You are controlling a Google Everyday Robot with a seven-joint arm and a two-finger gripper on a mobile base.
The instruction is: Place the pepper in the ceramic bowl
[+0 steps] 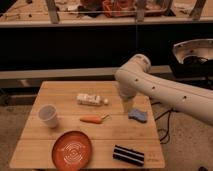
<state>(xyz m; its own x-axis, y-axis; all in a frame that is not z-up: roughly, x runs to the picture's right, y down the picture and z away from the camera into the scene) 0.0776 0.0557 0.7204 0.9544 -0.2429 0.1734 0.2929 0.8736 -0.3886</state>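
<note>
Pepper lies mid-table, apart from the one ceramic bowl in front. The gripper hangs to its right, high over the table near one blue sponge, fingers wide, holding nothing. One cup, one white bottle and one black box too.

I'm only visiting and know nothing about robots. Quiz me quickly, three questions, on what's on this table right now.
1. True or false: the pepper lies inside the ceramic bowl.
2. Which thing is nearest the claw? A) the cup B) the blue sponge C) the black block
3. Fill in: the claw hangs open and empty over the ____ half of the table, as the picture shows it.

Key
1. False: the pepper lies on the table, between the white bottle and the bowl.
2. B
3. right
</note>
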